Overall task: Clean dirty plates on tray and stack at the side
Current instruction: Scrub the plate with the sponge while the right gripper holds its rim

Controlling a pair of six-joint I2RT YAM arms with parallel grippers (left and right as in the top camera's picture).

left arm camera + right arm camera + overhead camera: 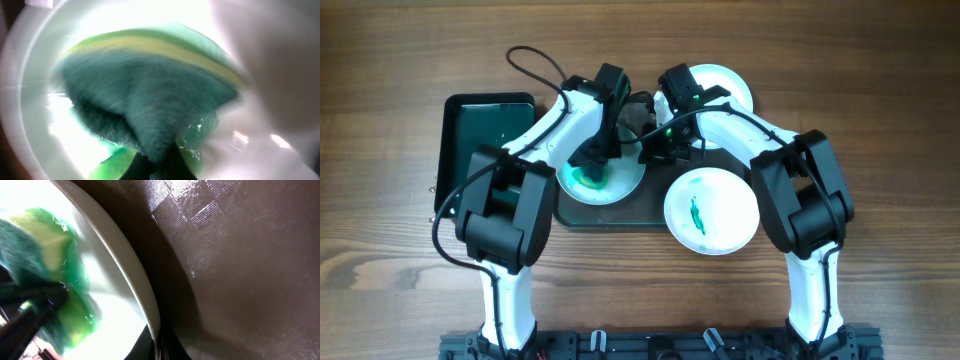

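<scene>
L gripper [590, 160] clamped on sponge [150, 100] pressed to plate [625, 182], R gripper [650, 148] pinching its rim; hard push could slip plate free, smearing tray [610, 218].

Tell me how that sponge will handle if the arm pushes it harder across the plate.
Probably soft and floppy: the sponge bulges and folds where the left gripper pinches it. Likely slippery too, since wet green liquid glistens on the plate around it.
</scene>
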